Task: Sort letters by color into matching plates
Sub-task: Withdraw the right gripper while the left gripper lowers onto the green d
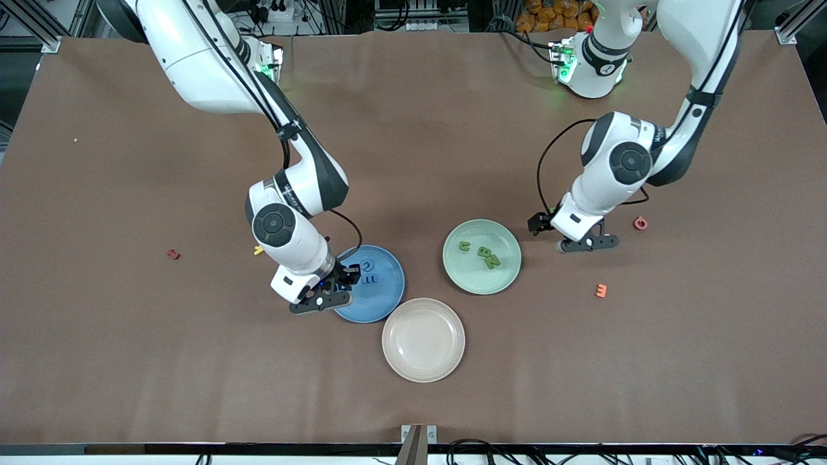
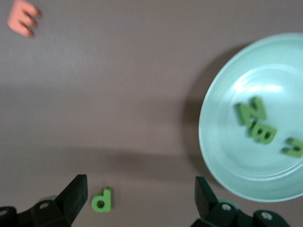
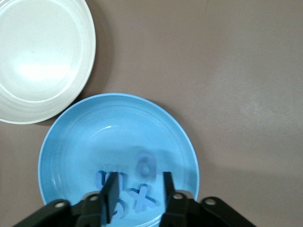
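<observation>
On a brown table, the right gripper (image 3: pixel 138 198) hangs over the blue plate (image 1: pixel 387 294), fingers slightly parted around a blue X letter (image 3: pixel 141 199) being dropped there, while the left gripper (image 2: pixel 141 201), spread wide, straddles a green letter (image 2: pixel 102 200) beside the green plate (image 2: pixel 222 156).

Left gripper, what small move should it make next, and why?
Probably shift the open left gripper slightly away from the mint plate to centre the green letter lying on the table between its fingers, then lower and close. Three green letters already sit in the mint plate; this one lies beside it.
</observation>
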